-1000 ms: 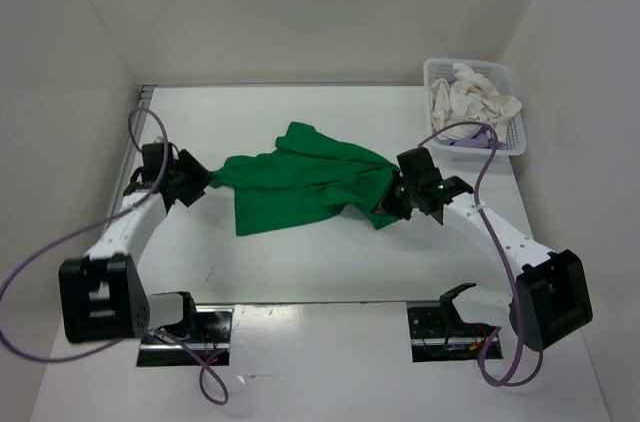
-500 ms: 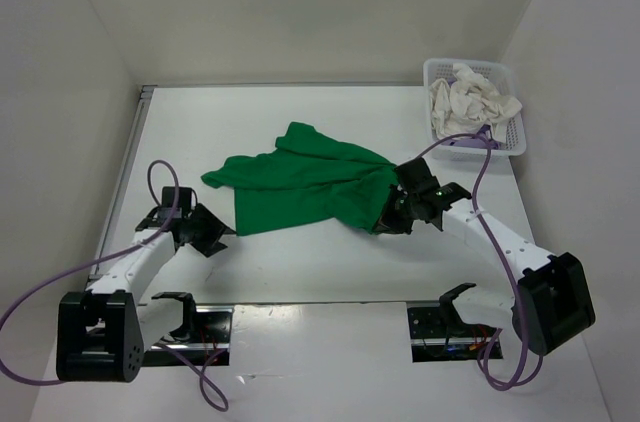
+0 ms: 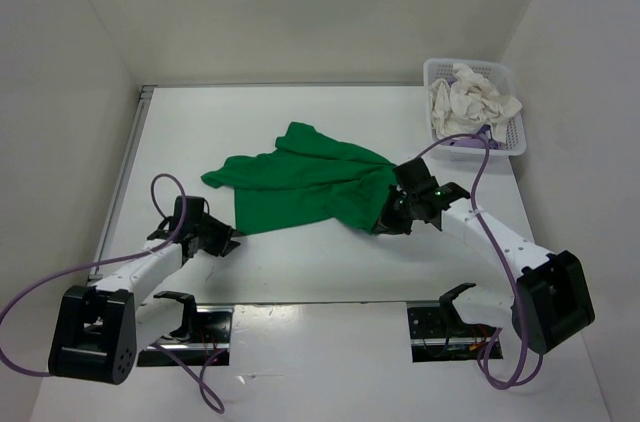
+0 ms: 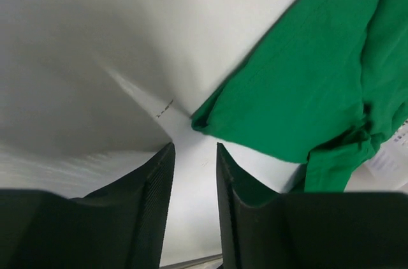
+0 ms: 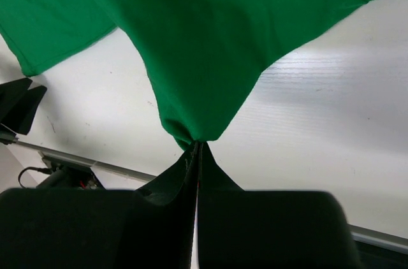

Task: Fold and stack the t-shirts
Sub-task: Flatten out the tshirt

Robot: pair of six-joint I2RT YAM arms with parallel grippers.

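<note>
The green t-shirt [image 3: 300, 185] lies crumpled across the middle of the table. My right gripper [image 3: 388, 222] is shut on its near right edge; in the right wrist view the cloth [image 5: 191, 46] hangs bunched from my closed fingertips [image 5: 196, 148]. My left gripper [image 3: 228, 242] is open and empty, low over the table just near-left of the shirt's near left corner [image 4: 201, 122], a short gap away from it. The white-cream shirt [image 3: 470, 97] fills the basket, with a bit of the light purple shirt [image 3: 470, 140] under it.
The white lattice basket [image 3: 512, 132] stands at the far right corner. White walls close in the table on the left, back and right. Purple cables loop beside both arms. Bare table [image 3: 300, 262] lies between the shirt and the near edge.
My left gripper let go of the shirt's left end, dropped toward the near edge, then moved right toward the shirt's near left corner. My right gripper kept its hold, shifting slightly nearer.
</note>
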